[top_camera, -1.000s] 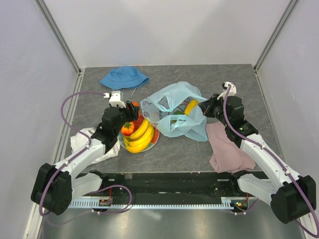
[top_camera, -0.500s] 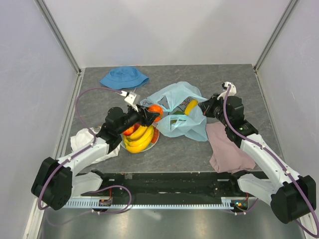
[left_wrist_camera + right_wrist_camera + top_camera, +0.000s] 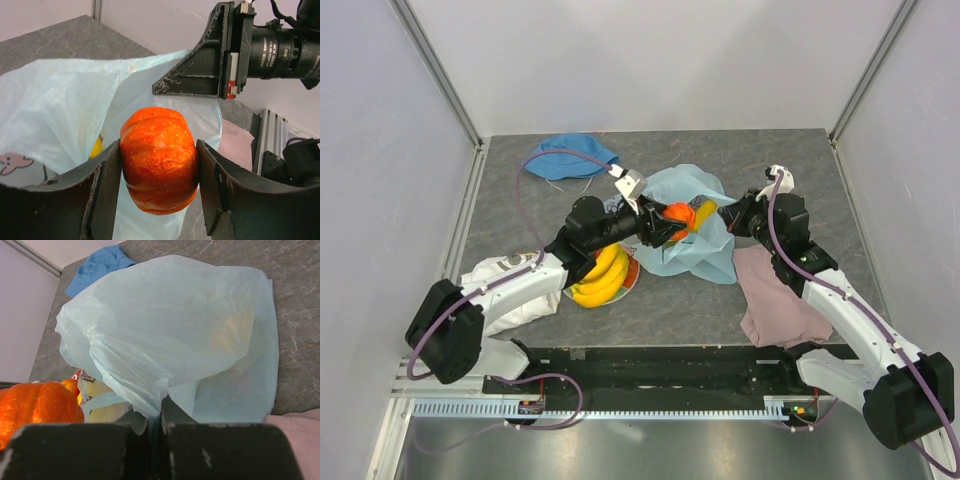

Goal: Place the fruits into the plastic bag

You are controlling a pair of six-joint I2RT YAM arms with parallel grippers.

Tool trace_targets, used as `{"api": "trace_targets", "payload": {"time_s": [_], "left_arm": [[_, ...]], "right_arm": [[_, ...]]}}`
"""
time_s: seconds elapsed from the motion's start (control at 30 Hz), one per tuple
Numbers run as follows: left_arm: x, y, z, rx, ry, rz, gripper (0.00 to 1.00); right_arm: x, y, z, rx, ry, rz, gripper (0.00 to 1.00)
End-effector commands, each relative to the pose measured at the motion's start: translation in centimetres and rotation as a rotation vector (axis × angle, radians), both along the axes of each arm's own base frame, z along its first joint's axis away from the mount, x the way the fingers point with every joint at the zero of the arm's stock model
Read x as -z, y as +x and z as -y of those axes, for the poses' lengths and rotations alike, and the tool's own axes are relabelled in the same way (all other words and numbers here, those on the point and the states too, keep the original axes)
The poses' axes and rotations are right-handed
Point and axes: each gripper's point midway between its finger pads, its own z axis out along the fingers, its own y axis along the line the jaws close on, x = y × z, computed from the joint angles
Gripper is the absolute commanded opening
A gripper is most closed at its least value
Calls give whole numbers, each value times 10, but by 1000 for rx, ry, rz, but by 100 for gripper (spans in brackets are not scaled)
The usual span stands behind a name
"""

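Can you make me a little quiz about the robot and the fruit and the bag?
1. True or false: the left gripper is squeezing an orange-red fruit.
2. What is the right gripper pinching? A) a spoon B) the plastic bag C) a cup
3. Fill in the gap: the hat at the far side of the table is ____.

Key: 1 true; 2 B; 3 blue.
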Motion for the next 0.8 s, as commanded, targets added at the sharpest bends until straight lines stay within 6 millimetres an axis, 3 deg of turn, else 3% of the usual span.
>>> {"api": "trace_targets", "payload": {"time_s": [0.0,0.23,0.33,0.47,0.77], "left_arm": [[-16,20,19,-28,43,102,52],[13,45,29,-117,167,65,50],[22,49,35,-108,184,45,50],[55,57,43,-91,263,-15,50],[88,65,54,-84,296,-89,50]], "right_arm": [[-10,-2,1,2,21,35,0],[-2,-4,4,12,2,6,0],[-2,-4,4,11,1,6,0],[-4,-5,5,14,-4,8,0],[-2,-4,5,16,-6,1,0]]}}
